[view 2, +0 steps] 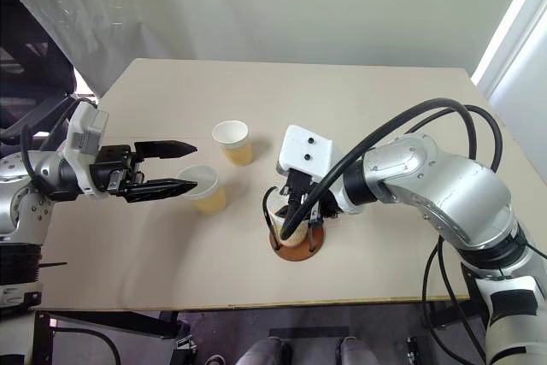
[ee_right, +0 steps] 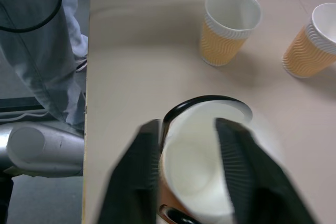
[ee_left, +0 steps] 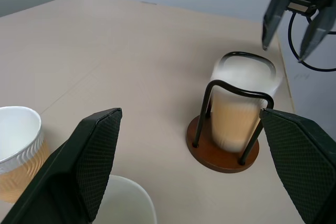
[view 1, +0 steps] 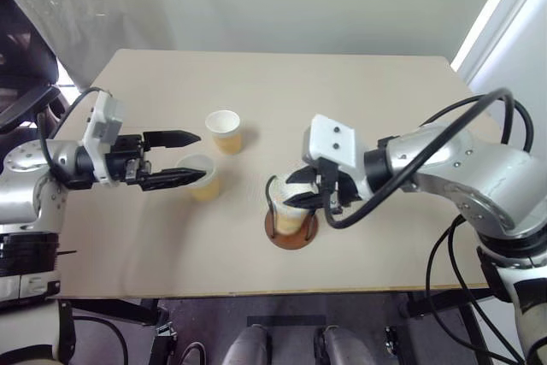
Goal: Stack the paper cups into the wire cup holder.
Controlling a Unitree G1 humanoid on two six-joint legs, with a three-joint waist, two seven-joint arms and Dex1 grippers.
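The wire cup holder stands near the table's front edge, and one paper cup sits inside its dark loops. My right gripper hovers just above that cup's rim. Its fingers are apart and grip nothing, so it is open. Two more paper cups stand upright to the left: one farther back, one nearer. My left gripper is level and wide open, pointing toward the holder. Its nearer fingertip lies at the nearer cup's rim; whether it touches I cannot tell.
The beige table has bare room at the back and right. Its front edge runs close below the holder. Black cables loop over my right arm.
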